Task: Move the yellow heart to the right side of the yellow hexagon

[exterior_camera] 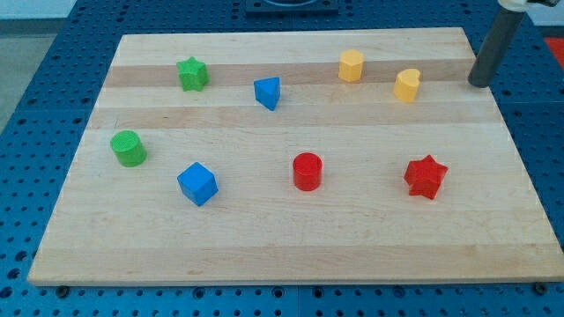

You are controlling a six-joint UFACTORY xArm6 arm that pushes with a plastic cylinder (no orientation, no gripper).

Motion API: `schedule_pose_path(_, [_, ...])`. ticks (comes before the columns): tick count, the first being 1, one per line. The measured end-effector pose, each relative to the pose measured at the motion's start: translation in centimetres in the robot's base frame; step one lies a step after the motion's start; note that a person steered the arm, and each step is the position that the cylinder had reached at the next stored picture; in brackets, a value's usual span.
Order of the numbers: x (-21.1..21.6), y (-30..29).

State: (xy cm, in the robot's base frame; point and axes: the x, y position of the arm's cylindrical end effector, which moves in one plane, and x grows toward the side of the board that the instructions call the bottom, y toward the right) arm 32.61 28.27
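Nearest the view's bottom, the wooden surface [291, 255] carries a row of blocks that play no part in the job: a blue cube [196, 183] toward the view's left, a red cylinder [307, 171] near the middle and a red star [426, 176] toward the view's right, with a green cylinder [129, 148] a little farther back by the left edge. Beyond them, a blue triangular block [267, 92] and a green star [192, 73] sit toward the view's top left, well apart from the task's pieces. The yellow heart [406, 84] lies near the view's top right, and the yellow hexagon [351, 65] stands just beside it, up and to the view's left, the two close but apart. As I judge it, the heart is already on the hexagon's right side, so little or nothing is left to do beyond perhaps levelling it with the hexagon. Farthest back, my tip [478, 84] rests at the surface's right edge, to the right of the heart and clear of it, touching no block; standing off like this probably lets the rod push the heart left toward the hexagon. There is no gripper on this arm, so nothing is opened, closed or grasped. Nothing lies between my tip and the heart.
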Motion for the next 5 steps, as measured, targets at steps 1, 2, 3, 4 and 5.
schedule_pose_path(1, [0.0, 0.0])
schedule_pose_path(2, [2.1, 0.0])
schedule_pose_path(3, [5.9, -3.2])
schedule_pose_path(4, [2.0, -9.3])
schedule_pose_path(5, [-2.7, -9.3])
